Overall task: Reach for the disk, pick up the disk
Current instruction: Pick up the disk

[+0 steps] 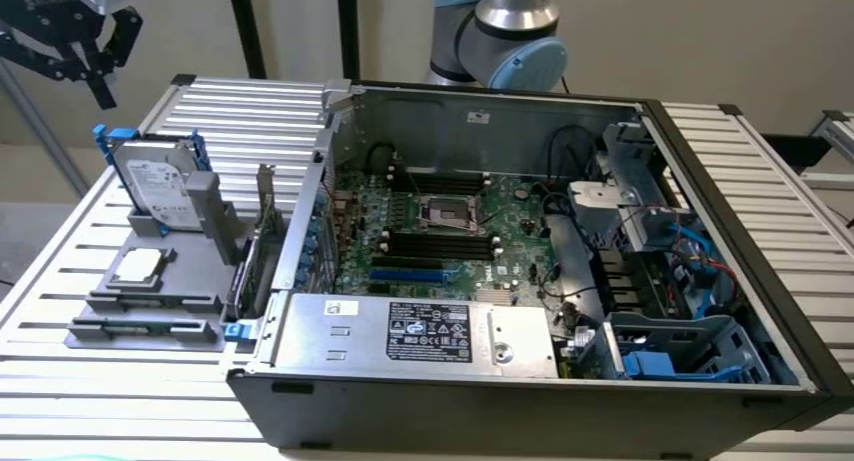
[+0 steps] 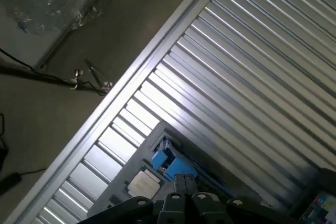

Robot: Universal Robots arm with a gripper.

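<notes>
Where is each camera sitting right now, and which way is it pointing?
Exterior view: off the arm, raised, looking down on the open computer case and slatted table; the arm and end effector show.
Wrist view: on the wrist, looking down past the end effector at the table edge and floor.
Shared: the disk and processor chip in the grey holder.

Grey holder (image 1: 203, 209) hides the lower end of the disk (image 1: 150, 176); its label print is too small to read
</notes>
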